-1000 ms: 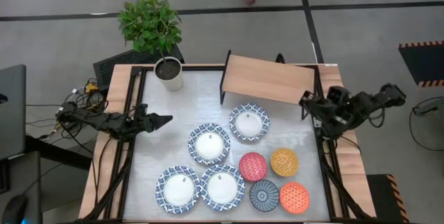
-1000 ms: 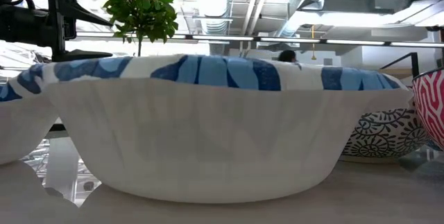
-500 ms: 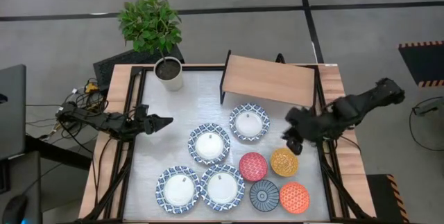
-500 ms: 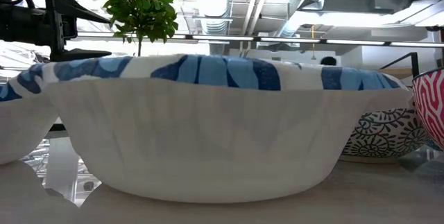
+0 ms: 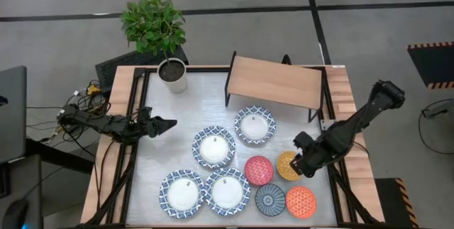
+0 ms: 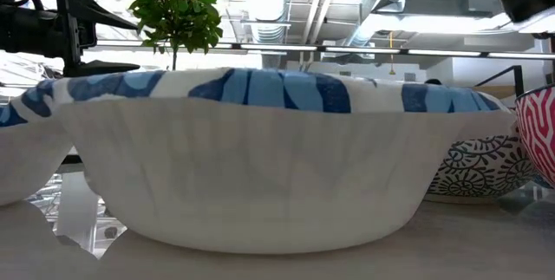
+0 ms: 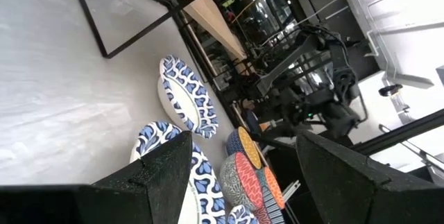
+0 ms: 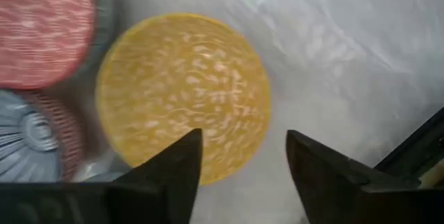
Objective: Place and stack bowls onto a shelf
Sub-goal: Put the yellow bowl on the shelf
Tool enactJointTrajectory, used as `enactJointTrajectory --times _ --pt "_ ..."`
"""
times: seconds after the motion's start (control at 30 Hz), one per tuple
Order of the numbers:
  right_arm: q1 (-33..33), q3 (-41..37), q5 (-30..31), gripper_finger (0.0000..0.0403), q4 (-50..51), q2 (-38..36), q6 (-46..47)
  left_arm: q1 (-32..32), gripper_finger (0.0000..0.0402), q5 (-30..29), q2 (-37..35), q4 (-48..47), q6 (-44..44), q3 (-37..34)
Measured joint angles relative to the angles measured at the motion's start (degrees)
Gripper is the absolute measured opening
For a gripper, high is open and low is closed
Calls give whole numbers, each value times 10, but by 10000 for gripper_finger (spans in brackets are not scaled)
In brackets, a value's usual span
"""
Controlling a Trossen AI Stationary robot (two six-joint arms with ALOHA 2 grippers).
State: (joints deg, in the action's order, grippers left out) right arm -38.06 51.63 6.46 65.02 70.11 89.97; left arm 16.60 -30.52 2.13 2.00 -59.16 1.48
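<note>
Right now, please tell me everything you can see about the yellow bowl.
The yellow bowl is small and round, with a pale speckled pattern on yellow-orange. It sits upright on the table, right of the red bowl and above the orange bowl. The right gripper hovers over its right edge with jaws open, holding nothing. From the wrist camera, the bowl looks empty.

Both arms are dark, near-black, built of slim segments joined by bulkier rounded joints. The left arm (image 5: 106, 124) narrows to a pointed tip, and a bundle of thin cables (image 5: 79, 96), some yellow and orange, gathers at its base. The right arm (image 5: 355, 123) has a rounded knob-like joint at its far end. In each wrist view the fingers (image 8: 170, 172) are broad, flat, matt black wedges with angular edges.
</note>
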Motion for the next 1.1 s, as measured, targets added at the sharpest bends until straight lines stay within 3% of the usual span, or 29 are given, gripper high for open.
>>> enactJointTrajectory --times 0.2,0.47,0.6,0.83,1.1 --pt "24 -74 -19 259 -73 -21 -3 0 246 0 0 0 0 0" --pt "38 -133 -21 247 -128 -22 -4 0 246 -1 0 0 0 0" --pt "42 -138 -21 198 -129 -21 8 0 246 -1 0 0 0 0" --pt "45 -138 -24 32 -123 -22 32 0 246 -18 0 0 15 0" --pt "45 -125 -25 32 -109 -22 48 0 246 -20 0 0 16 0"
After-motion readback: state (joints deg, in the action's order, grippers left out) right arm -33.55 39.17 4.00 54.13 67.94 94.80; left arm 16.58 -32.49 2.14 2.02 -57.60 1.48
